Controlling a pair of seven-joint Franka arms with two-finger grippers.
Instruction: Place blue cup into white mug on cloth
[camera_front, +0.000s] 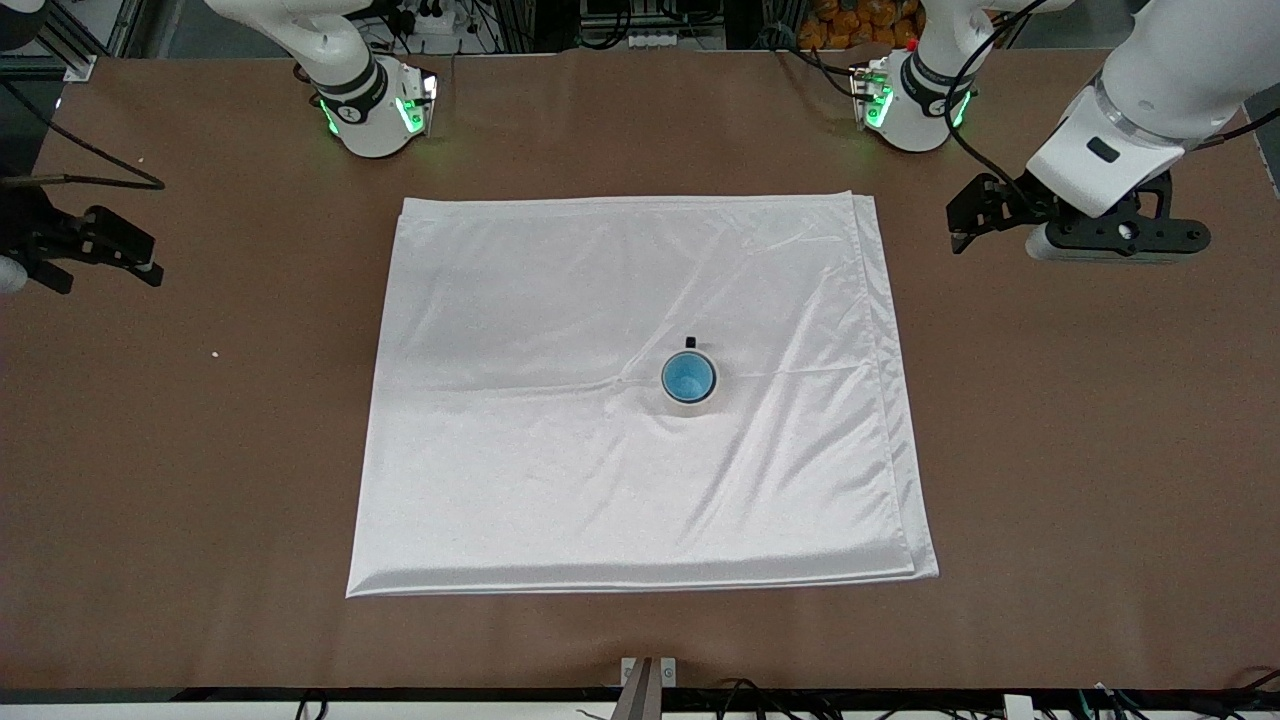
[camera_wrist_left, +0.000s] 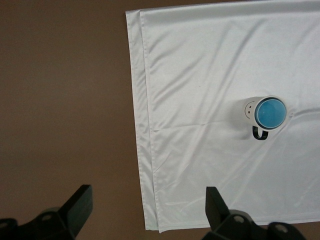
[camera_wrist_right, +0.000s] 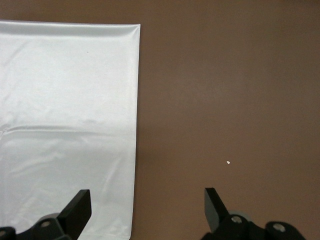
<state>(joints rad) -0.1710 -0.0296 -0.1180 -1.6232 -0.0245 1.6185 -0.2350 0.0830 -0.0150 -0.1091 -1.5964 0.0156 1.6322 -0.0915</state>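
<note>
Blue cup (camera_front: 688, 376) nested inside white mug (camera_front: 690, 379), only its rim and inner floor visible; mug wall mostly hidden from above, black handle at 12 o'clock. Both upright on cloth (camera_front: 560, 480), slightly toward the left arm's end. Left gripper (camera_front: 962, 222) released, fingers spread, over bare table (camera_front: 1100, 450) beside the cloth's edge. Right gripper (camera_front: 140, 265) likewise spread wide, partly cut off at the frame edge, holding nothing.

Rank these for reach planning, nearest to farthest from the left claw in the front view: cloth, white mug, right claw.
1. cloth: its edge lies toward the left claw.
2. white mug: mid-cloth, holding the blue cup.
3. right claw: over the table's right-arm end.
</note>
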